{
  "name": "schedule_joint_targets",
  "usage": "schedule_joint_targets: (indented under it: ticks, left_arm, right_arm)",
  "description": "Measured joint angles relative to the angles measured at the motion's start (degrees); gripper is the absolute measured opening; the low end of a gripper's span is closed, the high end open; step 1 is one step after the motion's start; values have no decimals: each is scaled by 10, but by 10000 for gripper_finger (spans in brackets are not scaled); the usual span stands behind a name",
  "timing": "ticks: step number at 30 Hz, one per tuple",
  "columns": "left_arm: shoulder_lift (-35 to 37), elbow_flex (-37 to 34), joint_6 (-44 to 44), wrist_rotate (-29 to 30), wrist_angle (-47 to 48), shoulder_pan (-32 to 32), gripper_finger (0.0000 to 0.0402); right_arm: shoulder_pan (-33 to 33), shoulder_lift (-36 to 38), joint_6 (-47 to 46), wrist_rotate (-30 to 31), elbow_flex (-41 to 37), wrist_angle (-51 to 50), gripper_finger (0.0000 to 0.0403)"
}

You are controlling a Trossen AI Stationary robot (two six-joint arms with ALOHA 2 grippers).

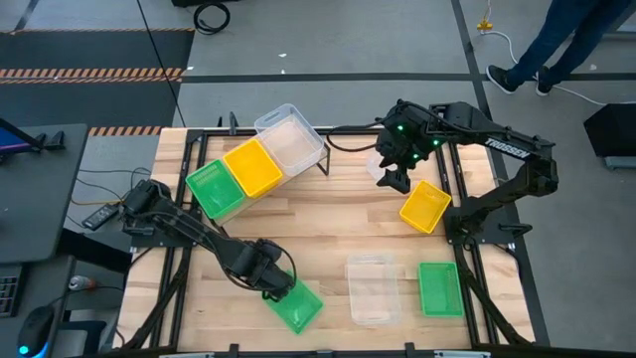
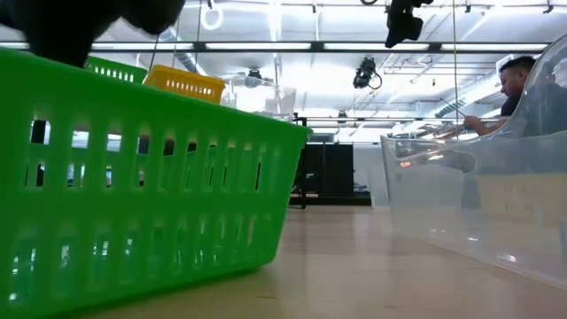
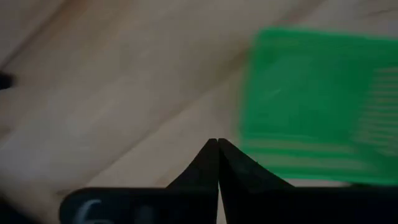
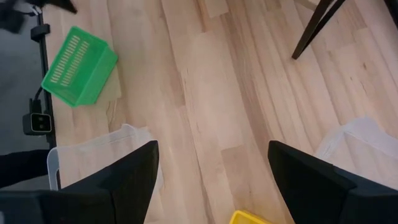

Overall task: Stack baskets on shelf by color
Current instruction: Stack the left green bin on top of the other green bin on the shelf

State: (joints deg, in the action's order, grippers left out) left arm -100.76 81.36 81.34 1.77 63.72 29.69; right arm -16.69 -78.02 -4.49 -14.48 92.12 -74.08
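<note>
Looked like a robotics lab / open industrial workspace. Slatted wood table (image 1: 328,214) sat on a grey concrete floor (image 1: 328,40) w/ hazard-striped tape (image 1: 89,73) and loose cables (image 1: 209,15). Low view showed long ceiling strip lights (image 2: 292,46), exposed ductwork, ceiling-hung cameras (image 2: 364,73), and a person (image 2: 514,84) at a bench. Desk w/ mouse (image 1: 36,323) beside the rig.

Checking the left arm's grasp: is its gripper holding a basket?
No. In the left wrist view the left gripper has its fingers shut on nothing, with the green basket beside them.
</note>
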Motion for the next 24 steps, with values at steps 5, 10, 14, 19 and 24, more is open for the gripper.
schedule_joint_targets:
  ticks: [5, 10, 14, 19, 24]
  left_arm:
    - [0, 48, -34, 52, -106, 0, 5]
    - [-19, 45, -55, 58, -203, -2, 4]
    - [-58, 44, -69, 2, -224, -3, 6]
    - [-108, 44, -85, -60, -217, -2, 7]
    - [-138, 44, -74, -62, -135, -4, 6]
  right_arm:
    - [0, 0, 0, -1, -2, -1, 307]
    - [0, 0, 0, -1, -2, -1, 307]
    - [0, 0, -4, -1, -2, -2, 307]
    - [0, 0, -4, -2, -2, -4, 307]
    - [0, 0, -4, -2, -2, -5, 307]
